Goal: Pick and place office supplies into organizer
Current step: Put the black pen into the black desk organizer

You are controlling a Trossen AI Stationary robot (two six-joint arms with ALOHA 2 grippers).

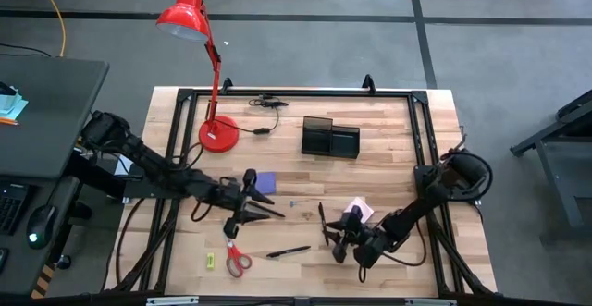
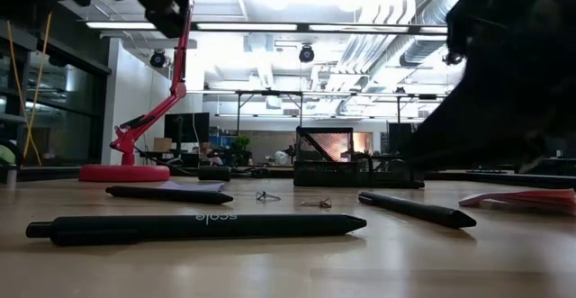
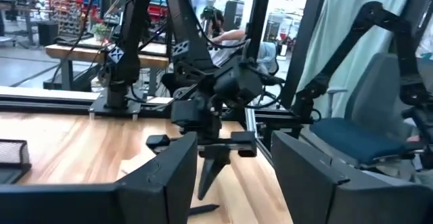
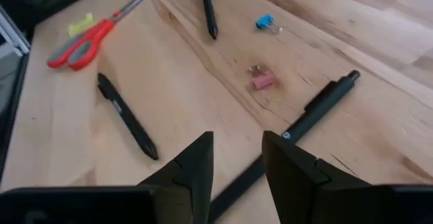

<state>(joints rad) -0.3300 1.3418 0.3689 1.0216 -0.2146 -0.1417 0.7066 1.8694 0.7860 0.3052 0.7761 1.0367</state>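
While the left gripper (image 1: pixel 252 206) hovers with fingers apart, empty, near the purple square note pad (image 1: pixel 265 183). Right gripper (image 4: pixel 237 158), fingers parted, straddles a thin black pen (image 4: pixel 298 126) without clamping it.

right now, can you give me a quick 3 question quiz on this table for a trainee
1. True or false: the red-handled scissors already sit in the organizer.
2. Which gripper has a black pen running under its fingers? A) left gripper B) right gripper
3. Fill in: the purple note pad lies beside the ___ gripper.

Key: 1 false, they lie on the table. 2 B. 3 left.
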